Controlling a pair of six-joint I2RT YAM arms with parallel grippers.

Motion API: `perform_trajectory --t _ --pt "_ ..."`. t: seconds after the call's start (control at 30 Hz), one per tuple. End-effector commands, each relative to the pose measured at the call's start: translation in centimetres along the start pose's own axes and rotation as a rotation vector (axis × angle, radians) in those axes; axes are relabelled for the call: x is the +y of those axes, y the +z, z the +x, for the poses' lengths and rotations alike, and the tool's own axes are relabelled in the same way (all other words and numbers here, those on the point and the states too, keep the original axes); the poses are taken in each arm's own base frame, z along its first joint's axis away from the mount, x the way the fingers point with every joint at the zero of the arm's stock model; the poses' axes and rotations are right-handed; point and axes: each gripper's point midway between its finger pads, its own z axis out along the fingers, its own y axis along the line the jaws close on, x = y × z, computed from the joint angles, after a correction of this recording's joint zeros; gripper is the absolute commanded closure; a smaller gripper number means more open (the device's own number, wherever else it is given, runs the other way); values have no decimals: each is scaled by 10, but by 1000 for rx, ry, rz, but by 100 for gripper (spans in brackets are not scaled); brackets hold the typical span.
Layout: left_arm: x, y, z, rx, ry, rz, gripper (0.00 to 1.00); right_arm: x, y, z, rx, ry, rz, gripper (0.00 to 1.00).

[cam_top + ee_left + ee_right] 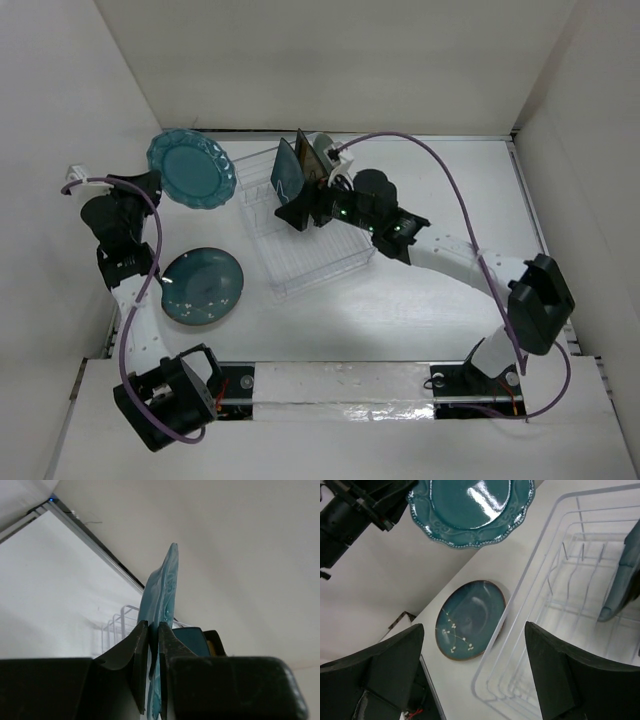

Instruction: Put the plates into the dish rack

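dark fingers (137,670) of the left pincer (154,626) fill the bottom of the left wrist view, clenched on the rim of the scalloped teal plate (166,590), which rises edge-on from between them. seen from overhead, that plate hangs in the air at the upper left, its glossy glazed face turned up and its rim beaded and wavy.

the dish rack (322,258) sits just to its right, clear plastic with rows of thin upright pegs, its long axis running from upper middle down toward the centre. the right arm is plainly the nearer one. i'd judge the plate has to travel rightward and go in on edge, parallel to those already standing, into the free slots lower down.

at the rack's upper end stands the squarish dark teal plate (288,172), with others behind it too crowded to tell apart. the right pincer (475,630) hovers there, released, its fingers wide with nothing between them.

down left of the rack, the round teal-blue plate (203,287), brown-rimmed with a white blossom sprig, lies flat on the white worktop (450,180).
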Motion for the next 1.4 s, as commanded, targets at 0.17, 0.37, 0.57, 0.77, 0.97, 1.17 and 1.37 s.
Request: perform_trajectory --t 0.17,0.37,0.57,0.77,0.97,1.17,1.37 --pt "-103 -40 -24 -71 -31 368 100 14 57 -28 -60 79 -69 6" --pt "-120 -65 -16 -49 -68 456 100 -5 88 -25 -51 152 -59 1" --pt "-130 -80 -6 -1 -108 534 100 -5 99 -19 -14 171 -136 1" --pt "-133 -95 9 56 -133 579 100 -2 108 -24 -30 164 -196 1" --pt "-117 -102 31 105 -150 577 100 17 103 -31 -70 151 -314 32" --pt "-89 -94 52 146 -111 514 100 18 91 -34 -107 141 -309 98" --pt "-77 -93 64 166 -58 503 88 0 77 -41 -161 139 -175 100"
